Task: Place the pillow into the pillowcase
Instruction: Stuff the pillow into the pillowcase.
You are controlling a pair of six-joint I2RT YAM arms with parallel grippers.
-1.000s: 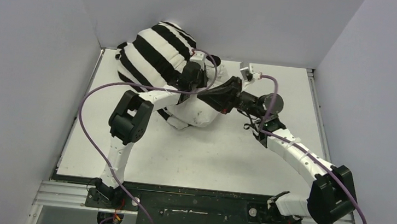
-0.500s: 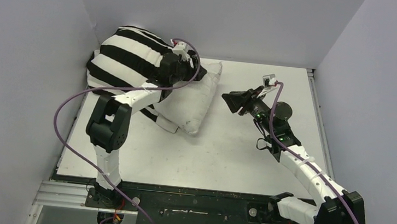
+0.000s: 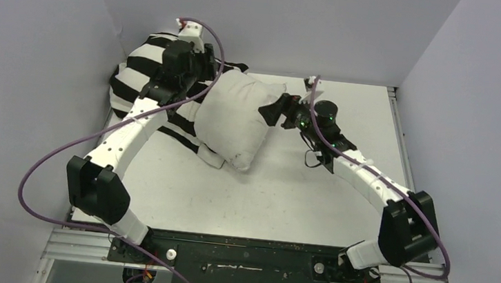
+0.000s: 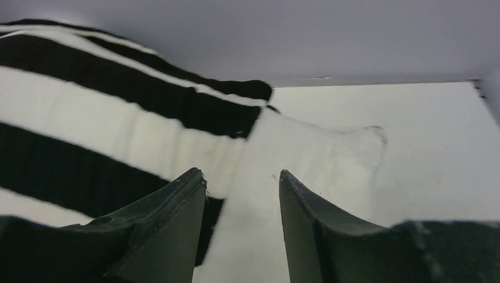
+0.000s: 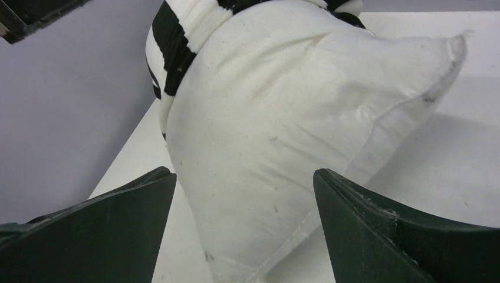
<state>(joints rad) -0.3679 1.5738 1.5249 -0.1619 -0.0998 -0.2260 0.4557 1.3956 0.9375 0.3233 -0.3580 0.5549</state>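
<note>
The off-white pillow (image 3: 236, 116) lies at the back left of the table, its left part inside the black-and-white striped pillowcase (image 3: 139, 82) and its right half bare. My left gripper (image 3: 201, 81) hovers over the pillowcase's open edge. In the left wrist view the left gripper (image 4: 242, 177) is open, with the striped pillowcase (image 4: 88, 118) and the pillow (image 4: 318, 153) below and nothing between the fingers. My right gripper (image 3: 271, 109) sits at the pillow's right end. The right wrist view shows the right gripper (image 5: 244, 174) open wide, facing the pillow (image 5: 283, 106), with the pillowcase (image 5: 177, 35) behind it.
The white table (image 3: 264, 191) is boxed in by grey walls on the left (image 3: 24, 92), back and right. The covered end of the pillow is pressed into the back left corner. A black strip with both arm bases runs along the near edge.
Both grippers have opened and let go. The pillow and pillowcase shifted left toward the corner. My left arm swung back and left; my right gripper pulled away, then came back to the pillow's right end.
</note>
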